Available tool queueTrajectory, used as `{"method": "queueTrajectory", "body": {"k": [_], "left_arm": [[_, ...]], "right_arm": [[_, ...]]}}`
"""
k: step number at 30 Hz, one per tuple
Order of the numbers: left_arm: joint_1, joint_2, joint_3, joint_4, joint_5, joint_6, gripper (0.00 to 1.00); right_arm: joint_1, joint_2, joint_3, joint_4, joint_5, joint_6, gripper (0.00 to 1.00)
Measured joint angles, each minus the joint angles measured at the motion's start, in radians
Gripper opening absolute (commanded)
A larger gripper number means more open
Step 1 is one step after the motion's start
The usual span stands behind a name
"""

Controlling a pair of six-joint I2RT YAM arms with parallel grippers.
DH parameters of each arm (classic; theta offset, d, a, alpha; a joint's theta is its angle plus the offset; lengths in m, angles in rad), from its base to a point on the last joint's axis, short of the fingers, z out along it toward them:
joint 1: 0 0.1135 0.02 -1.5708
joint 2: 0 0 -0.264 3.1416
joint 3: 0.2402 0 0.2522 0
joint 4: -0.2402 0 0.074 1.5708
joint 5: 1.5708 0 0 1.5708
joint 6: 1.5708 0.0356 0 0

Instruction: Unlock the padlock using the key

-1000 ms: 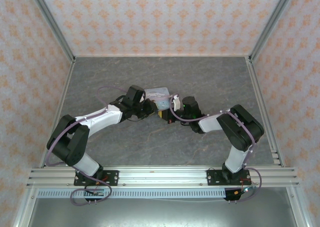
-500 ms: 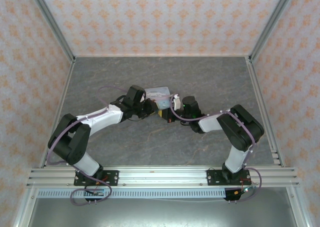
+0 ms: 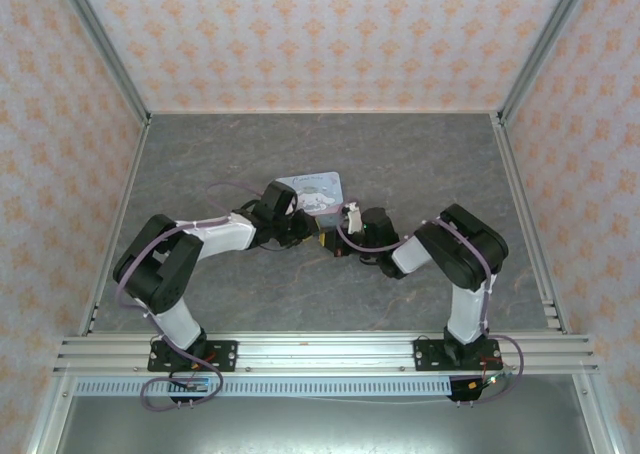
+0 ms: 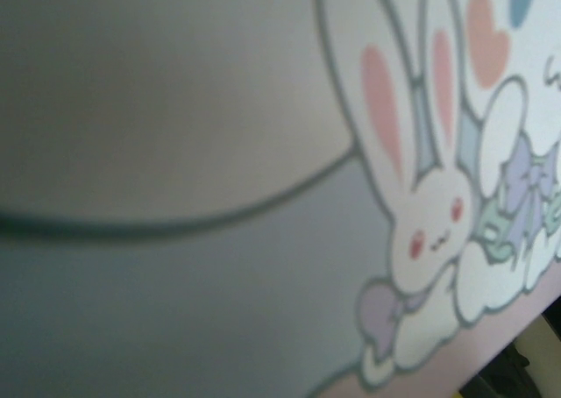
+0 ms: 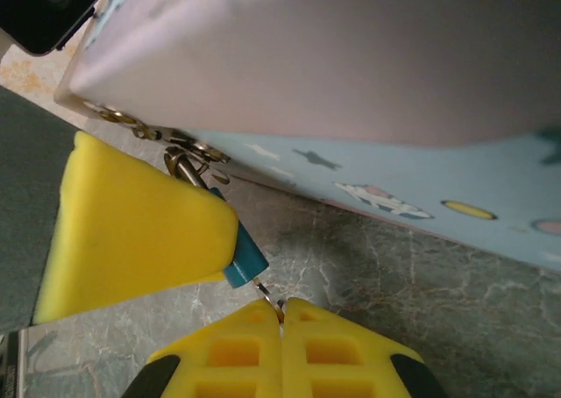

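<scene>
**Item:** tiny teal-blue padlock (image 5: pixel 246 260), hanging at the metal hasp (image 5: pixel 181 159) of the pale blue cartoon-printed tin box (image 5: pixel 394 166), mid-table.

**Right gripper** (image 5: pixel 282 315): yellow fingers pressed together on a small silver metal key (image 5: pixel 271 294). Its tip meets the padlock's underside, presumably ready for turning.

**Yellow wedge** (image 5: pixel 131 231): apparently a left-gripper finger. It braces the lock and hides most of it.

**Left gripper** (image 3: pixel 296 228): close against the box. Its jaws are slightly open.

**Keyhole:** hidden.
</scene>
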Motion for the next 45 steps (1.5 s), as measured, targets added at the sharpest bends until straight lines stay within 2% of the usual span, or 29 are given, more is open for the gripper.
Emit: {"method": "queueTrajectory", "body": {"k": [10, 13, 17, 21, 26, 36, 45], "left_arm": [[-0.002, -0.011, -0.021, 0.021, -0.015, -0.009, 0.54], [0.005, -0.064, -0.044, 0.005, -0.028, -0.009, 0.64], [0.024, -0.164, -0.082, 0.006, -0.049, -0.011, 0.7], [0.035, -0.247, -0.148, 0.064, -0.076, -0.04, 0.69], [0.036, -0.256, -0.256, 0.176, -0.089, -0.112, 0.65], [0.035, -0.185, -0.294, 0.354, -0.085, -0.196, 0.56], [0.035, -0.118, -0.294, 0.414, -0.083, -0.22, 0.5]], "right_arm": [[0.0, 0.003, -0.004, 0.04, 0.042, 0.047, 0.0], [0.003, 0.003, -0.013, 0.049, 0.045, 0.062, 0.0], [0.011, 0.003, -0.014, 0.052, 0.045, 0.085, 0.0], [0.019, 0.003, -0.014, 0.055, 0.044, 0.124, 0.0], [0.026, -0.003, -0.012, 0.04, 0.044, 0.185, 0.0], [0.038, -0.026, 0.015, -0.008, 0.036, 0.299, 0.0], [0.039, -0.035, 0.035, -0.053, 0.028, 0.351, 0.0]]}}
